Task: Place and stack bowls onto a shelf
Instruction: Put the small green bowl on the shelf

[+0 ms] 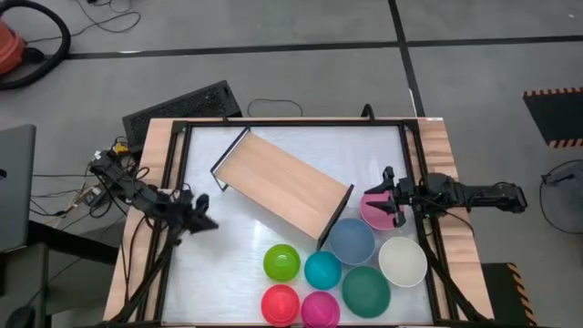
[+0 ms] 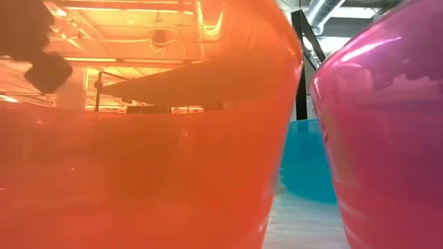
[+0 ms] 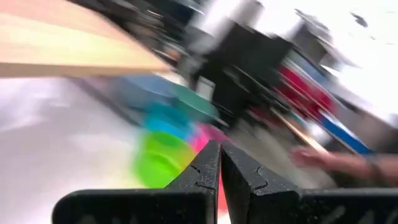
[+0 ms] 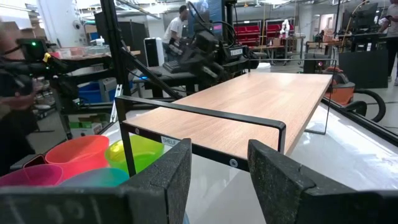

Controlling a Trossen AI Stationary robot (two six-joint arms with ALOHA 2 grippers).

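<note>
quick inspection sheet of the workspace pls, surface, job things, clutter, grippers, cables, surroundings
surface: white tabletop, black frame
job's things: shelf lying diagonally, nothing on it; eight bowls clustered near its right end; pink bowl at the right gripper
clutter: nothing seen
grippers: left gripper over the table's left side, fingers shut; right gripper at the pink bowl, fingers open
cables: cables beside the left arm's base
surroundings: black mesh-topped box behind the table; people in the room beyond

The shelf [image 1: 283, 183] is set diagonally across the middle of the bench [image 1: 219, 260]. Seven bowls [image 1: 332, 273] are clustered in front of its right end, and an eighth [image 1: 373, 212] is placed just right of that end.
</note>
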